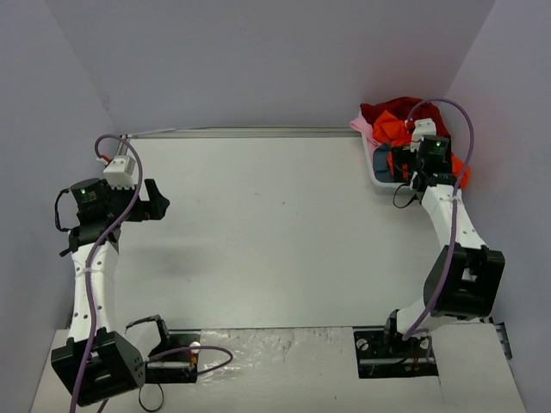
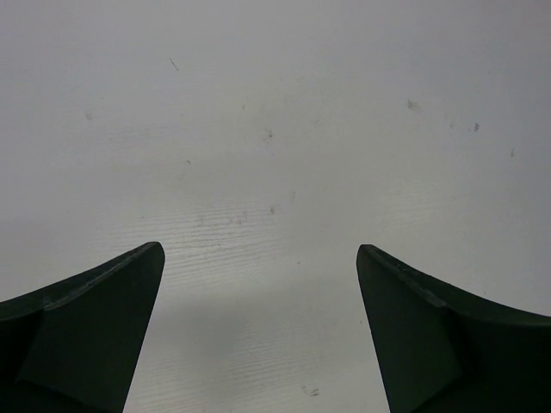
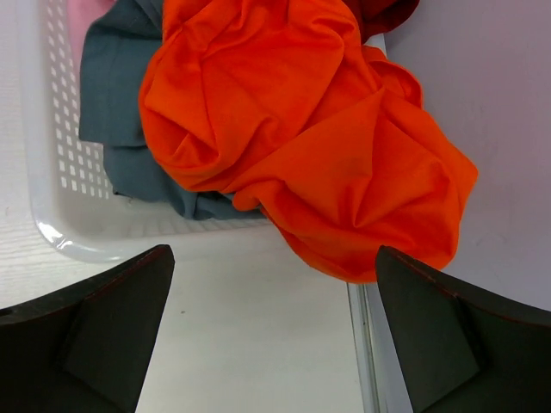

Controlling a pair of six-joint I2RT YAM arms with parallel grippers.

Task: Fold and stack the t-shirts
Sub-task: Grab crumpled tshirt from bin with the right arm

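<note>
The bright orange-red cloth t-shirt (image 3: 301,146) lies crumpled over the rim of the white slatted plastic basket (image 3: 52,163), far right. The right gripper (image 3: 274,258) hovers near it, jaws spread, empty; the left gripper (image 2: 258,249), also released, waits at the left. A deep grab could snag the grey-blue shirt (image 3: 112,77) beneath or drag the basket.

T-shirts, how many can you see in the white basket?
4: orange-red shirt on top, spilling over the basket; grey-blue shirt beneath it; pale pink shirt beside that; dark red shirt behind. More may be buried.
</note>
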